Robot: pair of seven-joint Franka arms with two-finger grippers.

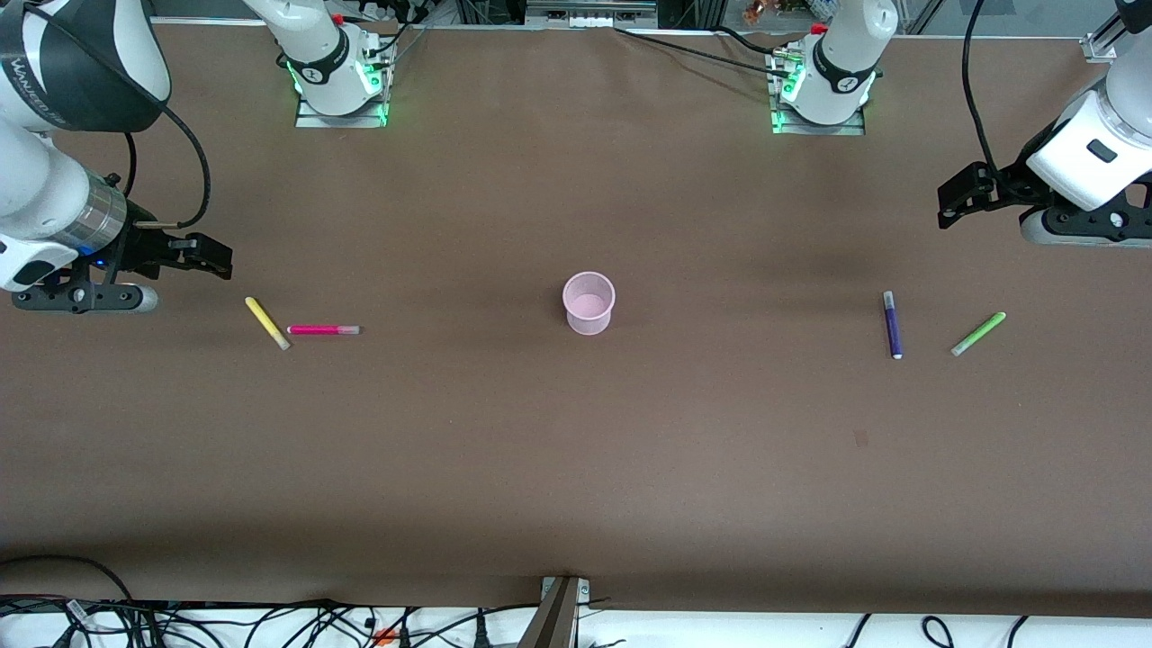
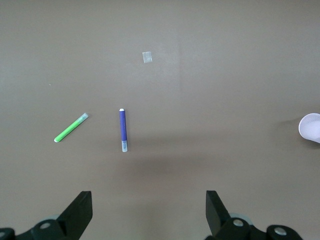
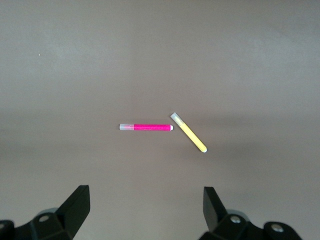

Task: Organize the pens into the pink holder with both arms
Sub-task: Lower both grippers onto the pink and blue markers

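Observation:
The pink holder (image 1: 589, 303) stands upright and empty mid-table; its rim shows in the left wrist view (image 2: 311, 128). The yellow pen (image 1: 267, 323) (image 3: 189, 133) and magenta pen (image 1: 323, 330) (image 3: 146, 127) lie close together toward the right arm's end. The purple pen (image 1: 892, 325) (image 2: 123, 130) and green pen (image 1: 978, 334) (image 2: 70, 128) lie toward the left arm's end. My right gripper (image 1: 220, 261) (image 3: 146, 207) is open and empty, above the table beside the yellow pen. My left gripper (image 1: 949, 202) (image 2: 149, 210) is open and empty, above the table beside the purple and green pens.
Both arm bases (image 1: 340, 81) (image 1: 821, 90) stand at the table's edge farthest from the front camera. A small pale patch (image 2: 146, 57) lies on the brown tabletop, nearer the front camera than the purple pen. Cables (image 1: 270, 625) run below the near edge.

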